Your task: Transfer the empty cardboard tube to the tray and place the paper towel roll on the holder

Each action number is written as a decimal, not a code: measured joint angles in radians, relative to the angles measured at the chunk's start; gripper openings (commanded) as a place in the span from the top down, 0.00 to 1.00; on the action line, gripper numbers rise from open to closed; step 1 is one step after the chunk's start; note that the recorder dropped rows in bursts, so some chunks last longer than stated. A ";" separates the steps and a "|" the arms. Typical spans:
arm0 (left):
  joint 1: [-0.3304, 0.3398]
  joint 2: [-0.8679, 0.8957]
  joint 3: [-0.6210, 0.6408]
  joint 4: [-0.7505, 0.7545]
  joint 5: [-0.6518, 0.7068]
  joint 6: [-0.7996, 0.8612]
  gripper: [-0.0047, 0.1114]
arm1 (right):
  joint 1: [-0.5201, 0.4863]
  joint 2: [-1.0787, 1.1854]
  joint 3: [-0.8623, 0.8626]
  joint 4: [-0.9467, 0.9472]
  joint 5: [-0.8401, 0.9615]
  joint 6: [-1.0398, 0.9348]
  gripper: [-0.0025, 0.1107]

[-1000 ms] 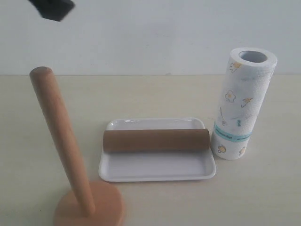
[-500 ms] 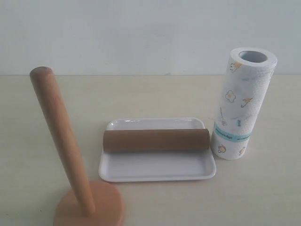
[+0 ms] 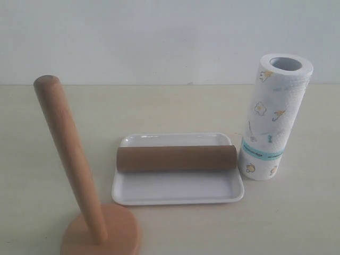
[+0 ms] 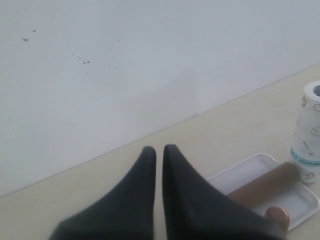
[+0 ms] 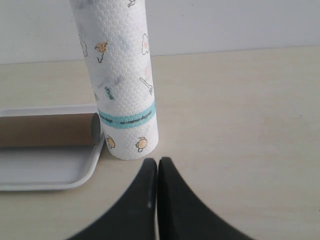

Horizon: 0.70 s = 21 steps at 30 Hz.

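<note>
Cardboard tube (image 3: 176, 158) lies in tray (image 3: 175, 195), so our left hand (image 4: 159, 150) and right hand (image 5: 157, 162), closed and empty, leave the upright roll (image 3: 273, 119) for the bare holder (image 3: 69, 159).

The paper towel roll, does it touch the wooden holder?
Apart. The exterior view shows the paper towel roll standing right of the tray, the holder left of it.

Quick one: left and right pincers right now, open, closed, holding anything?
Left pincer: closed, holding nothing.
Right pincer: closed, holding nothing, clear of the paper towel roll.
</note>
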 measured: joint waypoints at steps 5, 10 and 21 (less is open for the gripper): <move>0.000 -0.006 0.000 0.000 0.000 0.000 0.92 | 0.000 0.000 0.000 0.000 0.000 0.000 0.98; 0.027 -0.022 0.002 0.000 0.000 0.000 0.92 | 0.000 0.000 0.000 0.000 0.000 0.000 0.98; 0.329 -0.159 0.002 -0.210 -0.020 -0.212 0.92 | 0.000 0.000 0.000 0.000 0.000 0.000 0.98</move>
